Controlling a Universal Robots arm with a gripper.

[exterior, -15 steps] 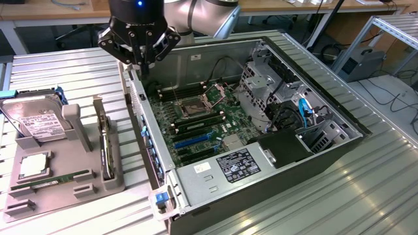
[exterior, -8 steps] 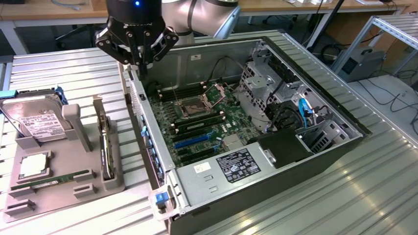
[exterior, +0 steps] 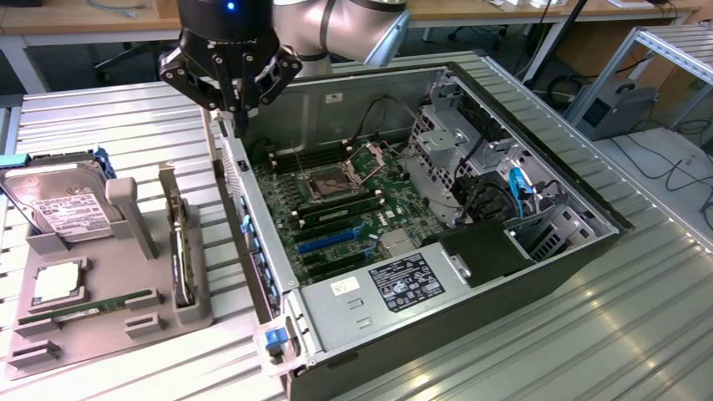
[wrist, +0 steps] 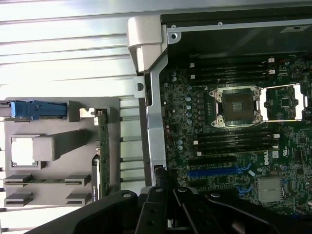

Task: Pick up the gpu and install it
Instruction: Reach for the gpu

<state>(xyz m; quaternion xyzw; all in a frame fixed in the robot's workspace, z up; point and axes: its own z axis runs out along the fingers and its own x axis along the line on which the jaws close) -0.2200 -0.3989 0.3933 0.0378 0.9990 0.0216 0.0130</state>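
We see the gripper [exterior: 236,117] over the computer case [exterior: 368,322], above the wall facing the grey holder [exterior: 100,334], its fingers pressed together on nothing. The gpu [exterior: 176,251] stands on edge in that holder, just outside the case, apart from the gripper.

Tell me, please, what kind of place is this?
Probably a robotics lab: a robot arm over an open computer case on a slatted metal table, with wooden desks behind.

The gpu [exterior: 179,251] [wrist: 103,146], a thin dark card, stands on edge in the grey holder [exterior: 112,330] beside the computer case [exterior: 468,334].
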